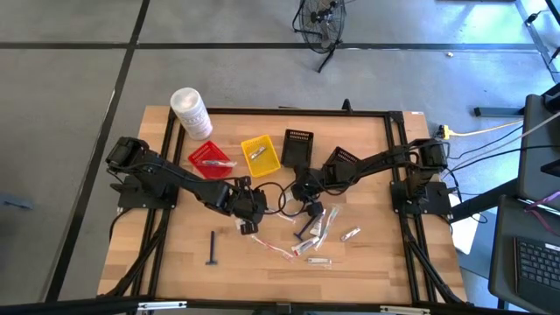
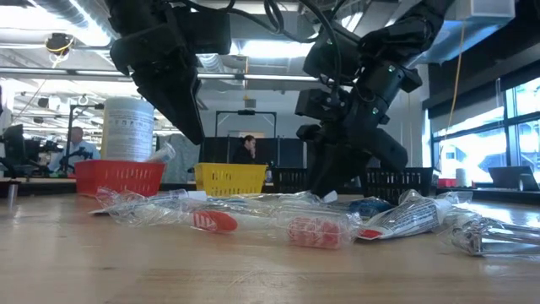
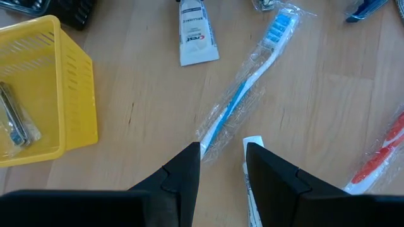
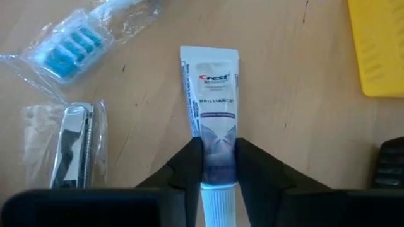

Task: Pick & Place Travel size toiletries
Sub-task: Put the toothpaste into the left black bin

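Right end effector [image 4: 214,151] (fingers closed) gripping toothpaste tube [image 4: 211,88], mid-table

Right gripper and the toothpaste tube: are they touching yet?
Touching. The right wrist view shows the right gripper with both fingers pressed against the sides of the toothpaste tube near its cap, no gap either side.

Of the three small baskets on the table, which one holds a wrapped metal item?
The yellow basket, between the red basket and the black basket. A silvery wrapped item lies inside it.
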`<state>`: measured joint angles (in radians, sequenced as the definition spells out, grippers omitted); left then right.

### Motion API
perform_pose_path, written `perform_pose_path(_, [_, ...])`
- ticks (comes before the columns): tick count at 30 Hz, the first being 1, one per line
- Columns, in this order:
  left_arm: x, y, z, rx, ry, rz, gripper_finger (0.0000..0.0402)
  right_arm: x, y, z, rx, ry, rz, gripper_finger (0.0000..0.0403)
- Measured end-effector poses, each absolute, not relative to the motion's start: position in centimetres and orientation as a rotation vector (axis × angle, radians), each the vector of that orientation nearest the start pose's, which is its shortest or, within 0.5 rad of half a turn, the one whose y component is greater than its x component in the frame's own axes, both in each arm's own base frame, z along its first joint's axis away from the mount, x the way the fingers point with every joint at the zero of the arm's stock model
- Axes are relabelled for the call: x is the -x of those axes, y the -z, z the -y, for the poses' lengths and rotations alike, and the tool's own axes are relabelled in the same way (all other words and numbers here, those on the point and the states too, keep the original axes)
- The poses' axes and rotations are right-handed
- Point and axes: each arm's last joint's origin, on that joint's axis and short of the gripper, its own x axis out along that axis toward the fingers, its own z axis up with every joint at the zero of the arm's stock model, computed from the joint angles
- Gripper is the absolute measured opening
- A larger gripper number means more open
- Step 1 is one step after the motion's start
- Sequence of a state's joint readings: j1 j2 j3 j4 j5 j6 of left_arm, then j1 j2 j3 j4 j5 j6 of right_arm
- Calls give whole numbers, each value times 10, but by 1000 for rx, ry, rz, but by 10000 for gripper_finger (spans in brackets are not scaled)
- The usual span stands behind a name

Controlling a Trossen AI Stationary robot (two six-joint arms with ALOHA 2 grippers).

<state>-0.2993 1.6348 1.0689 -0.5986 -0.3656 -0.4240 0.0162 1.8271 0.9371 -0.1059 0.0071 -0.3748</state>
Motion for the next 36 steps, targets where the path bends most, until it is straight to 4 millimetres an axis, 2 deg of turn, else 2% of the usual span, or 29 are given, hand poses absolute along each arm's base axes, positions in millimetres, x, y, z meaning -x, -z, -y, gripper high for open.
perform_pose_path(9, [-302, -199, 82, 1, -287, -1056, 125, -338, -131, -7, 368, -194, -979, 77])
perform_pose_path(12, [-303, -199, 83, 0, -287, -1056, 125, -340, -146, -6, 402, -143, -984, 83])
perform_pose_path(17, [-302, -199, 83, 0, -286, -1056, 125, -341, -176, 2, 532, 36, -990, 86])
perform_pose_path(23, [-303, -199, 83, 1, -287, -1056, 125, -343, -196, 30, 606, 268, -989, 79])
perform_pose_path(31, [-302, -199, 83, 1, -287, -1056, 125, -335, -196, 82, 490, 437, -1026, 90])
perform_pose_path(36, [-303, -199, 83, 1, -286, -1056, 125, -331, -196, 104, 410, 430, -1010, 102])
